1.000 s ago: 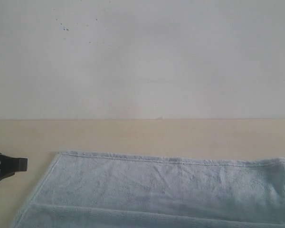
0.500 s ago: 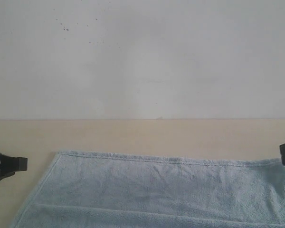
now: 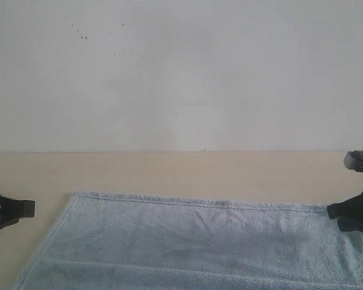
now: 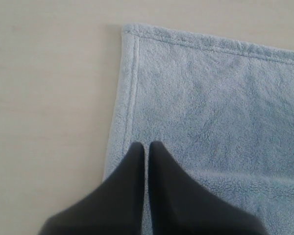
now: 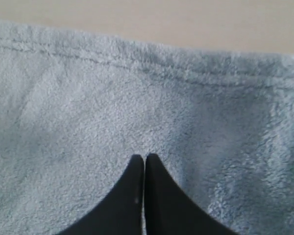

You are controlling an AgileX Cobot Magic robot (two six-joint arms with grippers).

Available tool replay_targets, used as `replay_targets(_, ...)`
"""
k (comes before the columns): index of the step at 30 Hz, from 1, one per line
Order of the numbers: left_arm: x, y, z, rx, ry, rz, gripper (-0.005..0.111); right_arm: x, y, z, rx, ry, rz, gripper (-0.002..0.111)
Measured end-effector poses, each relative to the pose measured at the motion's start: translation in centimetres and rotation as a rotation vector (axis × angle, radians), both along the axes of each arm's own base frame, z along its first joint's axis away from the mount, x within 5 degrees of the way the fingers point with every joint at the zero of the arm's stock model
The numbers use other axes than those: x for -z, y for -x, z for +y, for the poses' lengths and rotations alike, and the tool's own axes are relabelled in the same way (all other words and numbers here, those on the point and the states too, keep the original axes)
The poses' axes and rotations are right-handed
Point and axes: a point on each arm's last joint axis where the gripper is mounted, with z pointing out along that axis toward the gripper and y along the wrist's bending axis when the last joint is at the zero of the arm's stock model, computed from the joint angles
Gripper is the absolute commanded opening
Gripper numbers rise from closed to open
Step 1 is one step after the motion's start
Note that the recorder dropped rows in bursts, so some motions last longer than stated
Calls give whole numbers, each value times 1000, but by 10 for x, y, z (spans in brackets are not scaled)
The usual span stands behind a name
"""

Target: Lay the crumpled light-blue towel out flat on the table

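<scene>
- Lying flat, towel (image 3: 187,241) covers the table's (image 3: 169,172) near middle.
- Left gripper (image 4: 146,145) clenched, empty, at the towel's left hem.
- Right gripper (image 5: 144,156) clenched over the towel's right end.

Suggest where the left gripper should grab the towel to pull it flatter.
Pinch the towel at its stitched hem by the corner, coming in from the table side. It lies flat, so only that thicker edge likely gives the left gripper a bite.

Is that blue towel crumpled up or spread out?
Mostly spread: the towel lies flat on the table, far hem straight. Its near edge is out of view.
</scene>
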Motion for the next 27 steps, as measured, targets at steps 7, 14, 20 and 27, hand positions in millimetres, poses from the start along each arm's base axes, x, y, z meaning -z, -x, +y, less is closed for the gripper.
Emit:
replay_targets(7, 0, 0, 0, 0, 0, 0, 4, 23, 2, 7, -52, -27, 76, 0)
replay_targets(14, 0, 0, 0, 0, 0, 0, 4, 26, 3, 35, -174, -33, 90, 0)
replay_targets(20, 0, 0, 0, 0, 0, 0, 4, 26, 9, 84, -326, -34, 97, 0)
replay_targets(27, 0, 0, 0, -1, -1, -1, 4, 26, 9, 114, -361, 50, 33, 0)
